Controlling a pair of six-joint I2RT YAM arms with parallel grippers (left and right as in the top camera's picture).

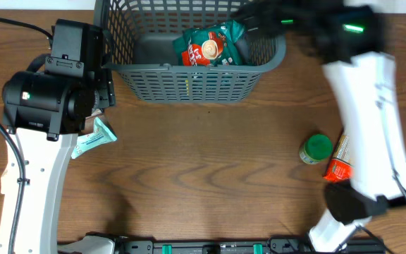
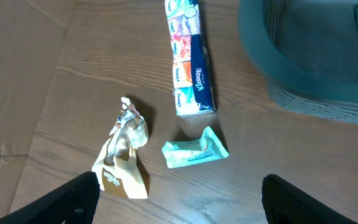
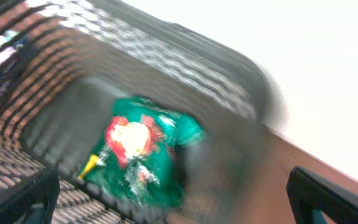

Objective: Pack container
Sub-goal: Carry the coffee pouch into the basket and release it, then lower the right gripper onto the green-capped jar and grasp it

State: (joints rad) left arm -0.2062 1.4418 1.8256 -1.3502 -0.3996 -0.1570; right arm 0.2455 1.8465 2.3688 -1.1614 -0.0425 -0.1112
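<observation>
Far left, the left tool (image 2: 180, 186) hangs over the worktop (image 1: 210, 176), fingers spread wide, nothing between them. Beneath it there's a crumpled gold-and-white wrapper (image 2: 124, 155), a small teal packet (image 2: 194, 149) just beside that, and beyond them a long Kleenex tissue pack (image 2: 191, 59) lying flat. Into the middle: the dark grey slotted basket (image 1: 189, 81) sits at the worktop's far edge, a green-and-red snack packet (image 1: 210, 46) lying on its floor. The right tool (image 3: 173, 177), blurred, is above the basket's right end, fingers wide apart, gripping nothing. Over right, a green-lidded jar (image 1: 316, 149) stands near an orange packet (image 1: 338, 168), which is partly hidden by the right arm.
</observation>
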